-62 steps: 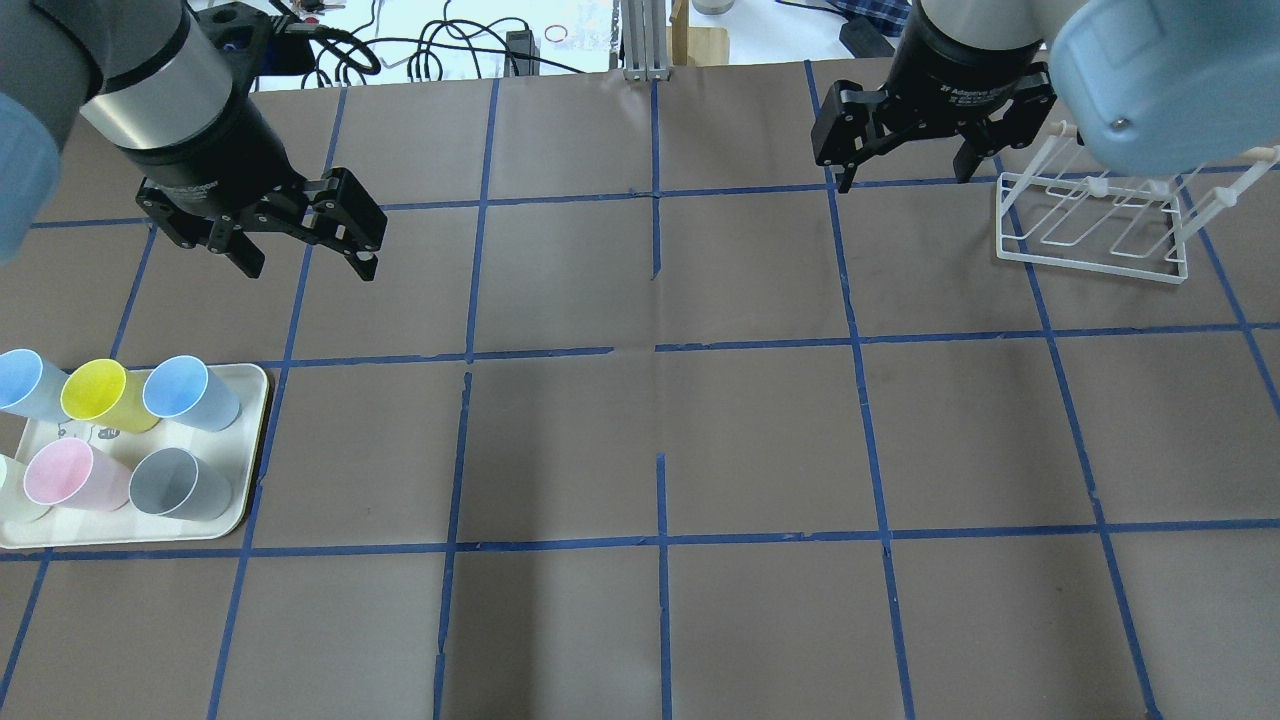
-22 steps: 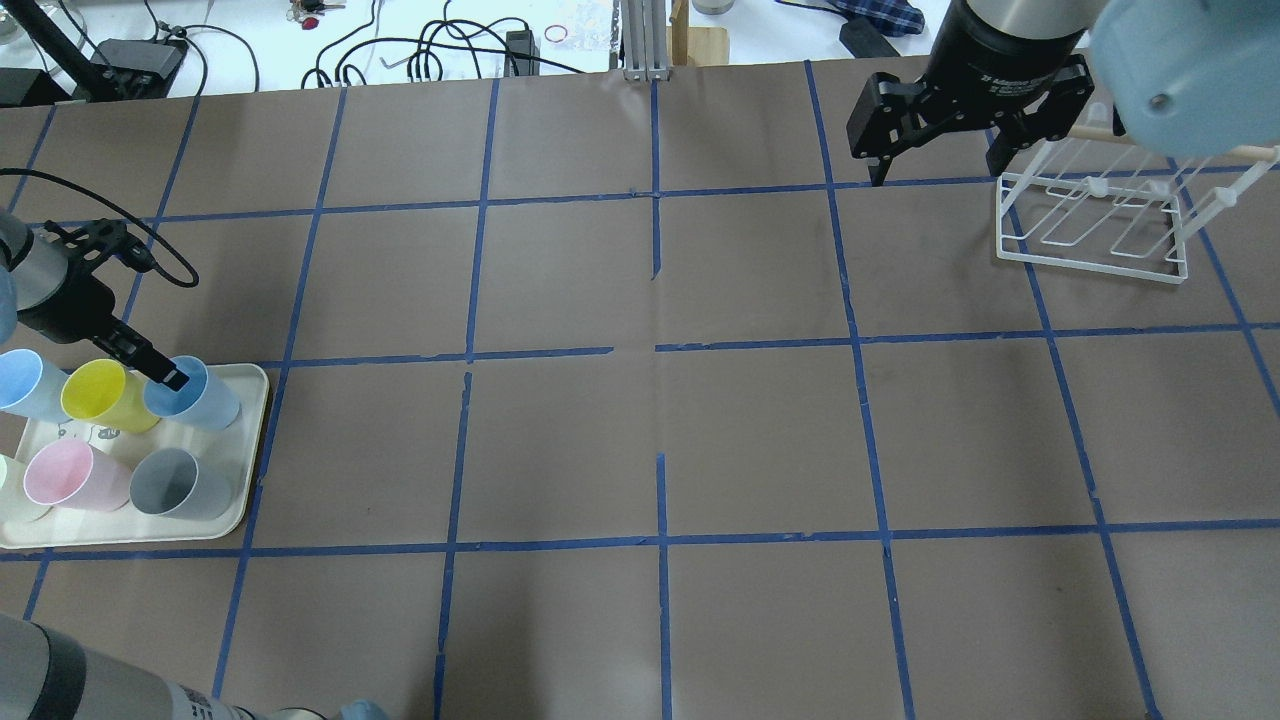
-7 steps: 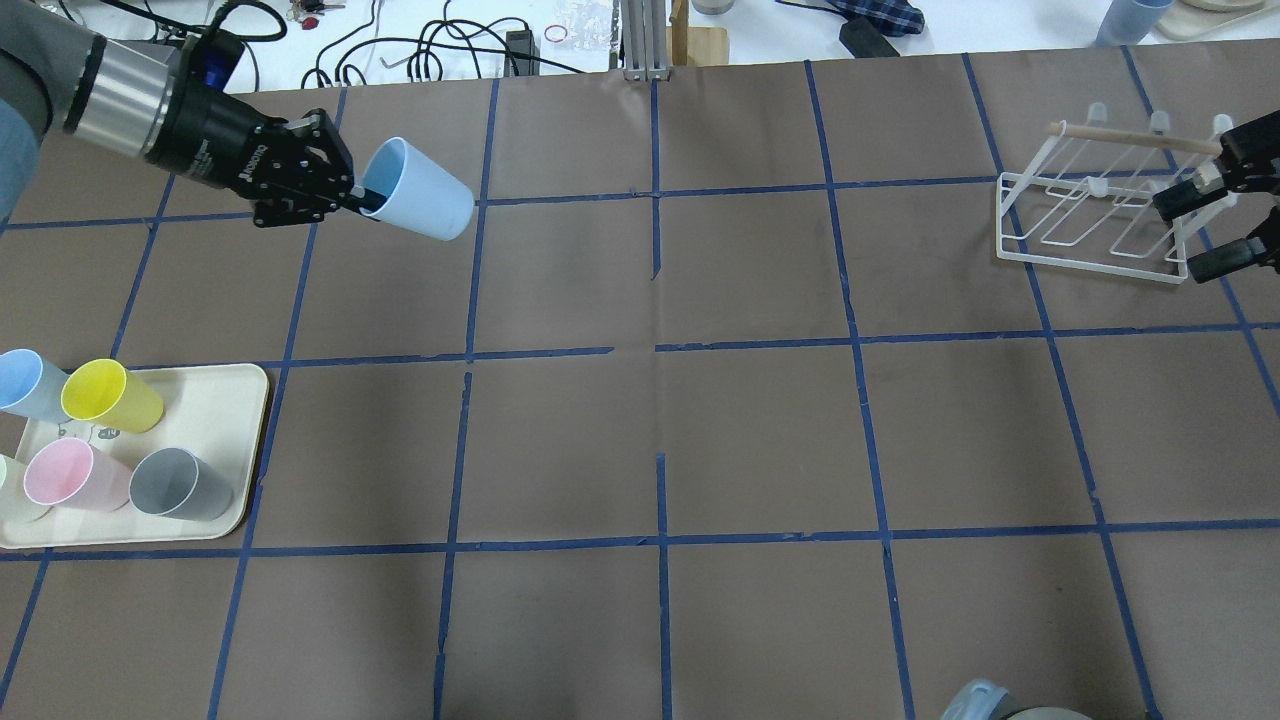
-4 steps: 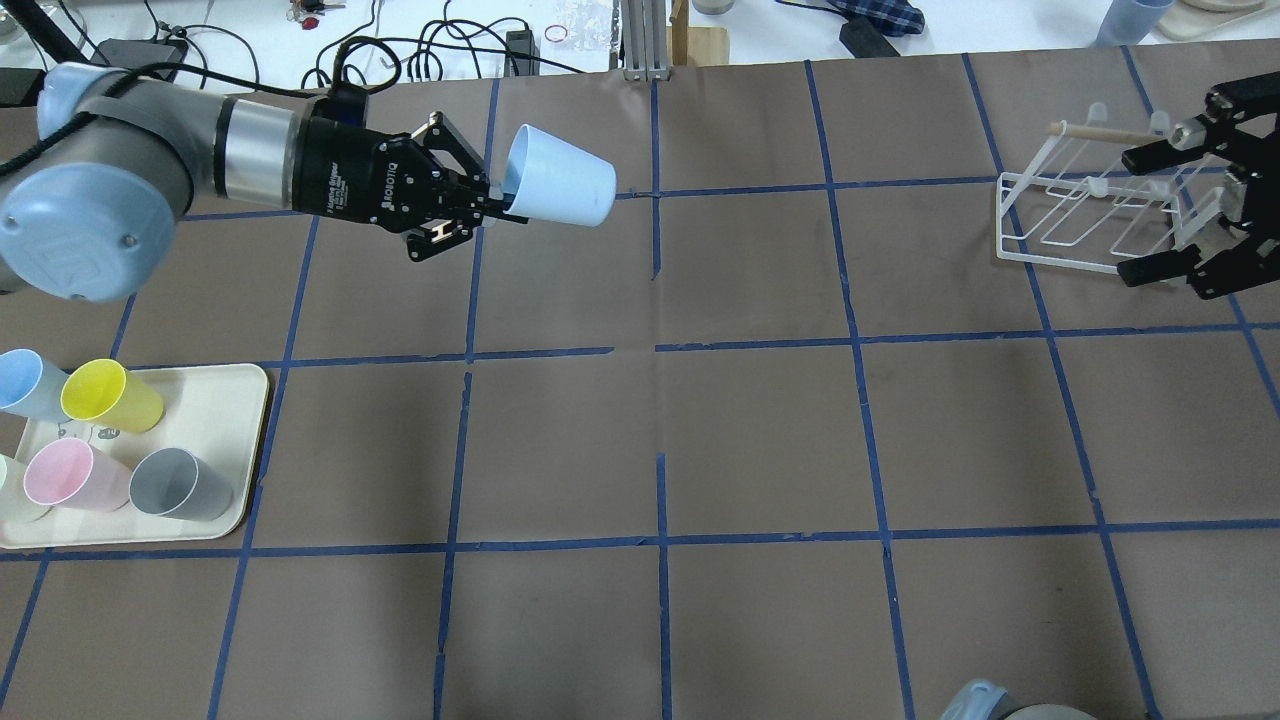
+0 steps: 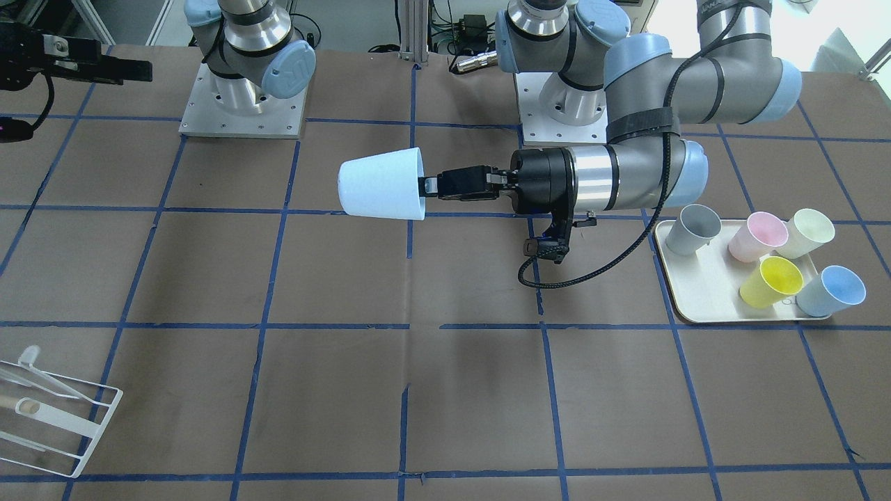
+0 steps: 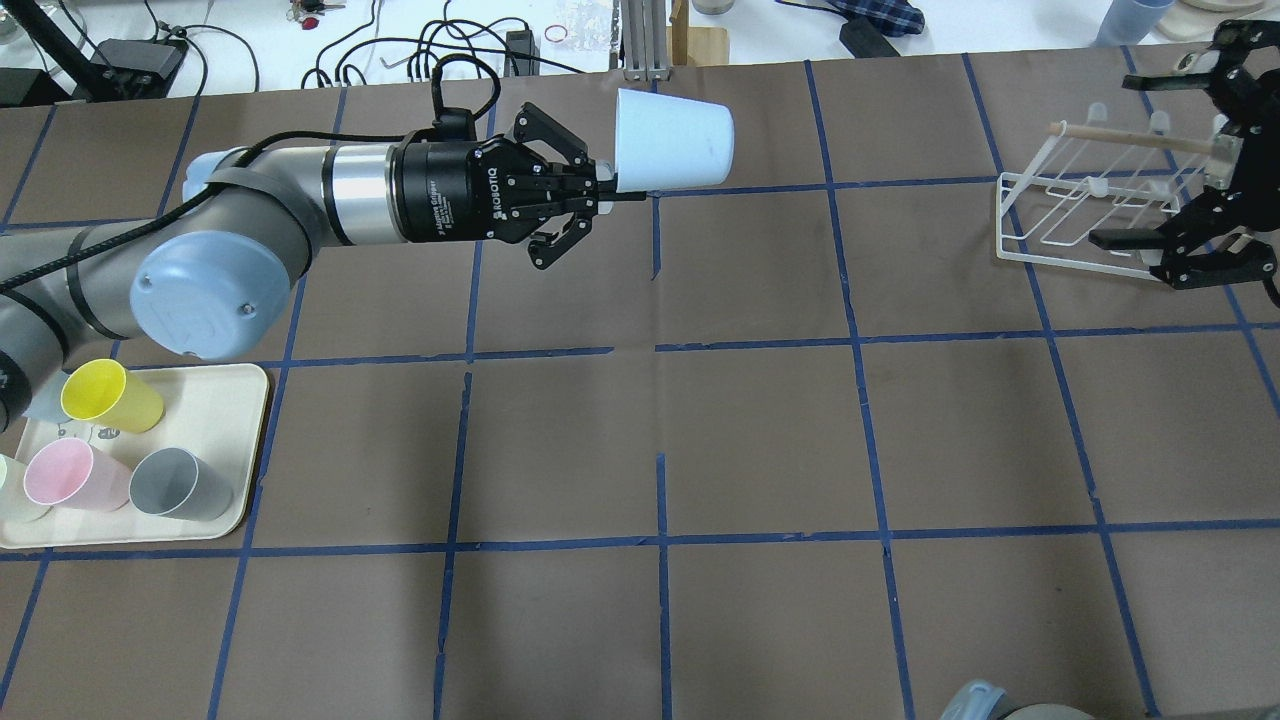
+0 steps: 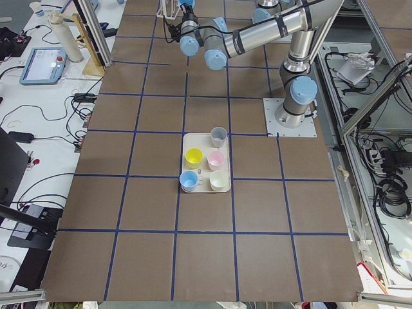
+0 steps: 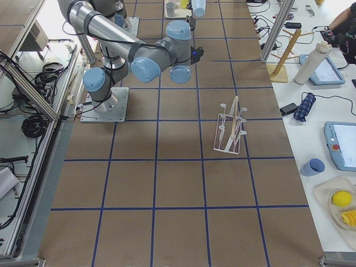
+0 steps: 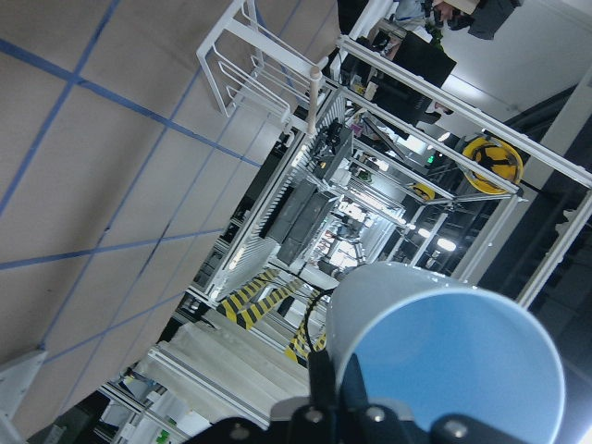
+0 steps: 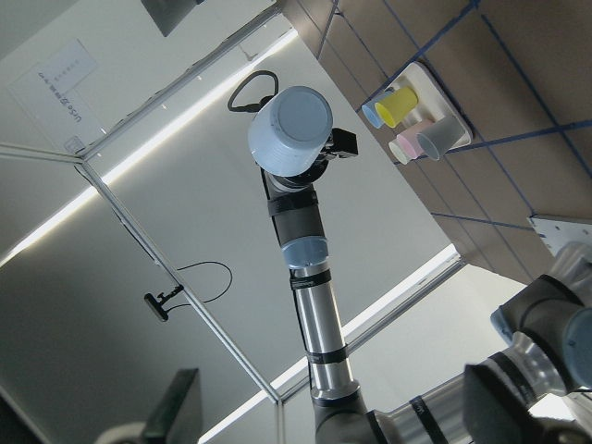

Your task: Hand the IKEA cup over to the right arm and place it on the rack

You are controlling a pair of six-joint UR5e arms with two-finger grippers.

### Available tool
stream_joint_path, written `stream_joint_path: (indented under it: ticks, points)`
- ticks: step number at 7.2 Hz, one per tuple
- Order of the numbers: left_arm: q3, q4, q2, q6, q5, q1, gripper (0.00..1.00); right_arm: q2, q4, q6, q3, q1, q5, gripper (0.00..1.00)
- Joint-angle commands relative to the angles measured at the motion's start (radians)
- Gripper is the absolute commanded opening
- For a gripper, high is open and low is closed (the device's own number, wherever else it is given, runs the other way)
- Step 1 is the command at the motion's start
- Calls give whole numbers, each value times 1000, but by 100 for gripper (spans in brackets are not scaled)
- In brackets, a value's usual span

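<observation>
The left gripper (image 6: pixel 605 190) clamps the horizontal IKEA cup (image 6: pixel 672 140) by its rim. Its base faces the right gripper (image 6: pixel 1112 161), spread, well apart.

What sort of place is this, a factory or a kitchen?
Most likely a robotics research lab. The left arm, holding a cup, and right arm are bolted to a table taped with a blue grid; loose cables and a control tablet lie on side benches.

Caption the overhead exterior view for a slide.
Left tool holds the IKEA cup sideways in mid-air, base toward the open right tool at the rack end.
</observation>
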Motion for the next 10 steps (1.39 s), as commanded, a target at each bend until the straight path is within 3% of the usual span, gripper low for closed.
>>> stream_joint_path:
  ticks: [1,2,3,4,6,7,10]
  points:
    - [-38,28,-13,35,-104,-73,0,-2,175,2,0,4,158,100]
    - [-41,26,-22,37,-183,-89,0,1,173,2,2,14,160,100]
    - [-47,26,-22,43,-188,-113,0,5,94,1,2,28,139,100]
    - [-68,31,-19,48,-185,-132,0,7,-26,2,0,74,102,100]
    - [-68,54,-22,39,-170,-134,0,14,-146,20,0,155,97,100]
    - [-64,55,-14,29,-97,-137,0,30,-212,22,0,181,91,100]
    - [-65,57,-19,28,-78,-146,0,59,-274,28,2,252,103,100]
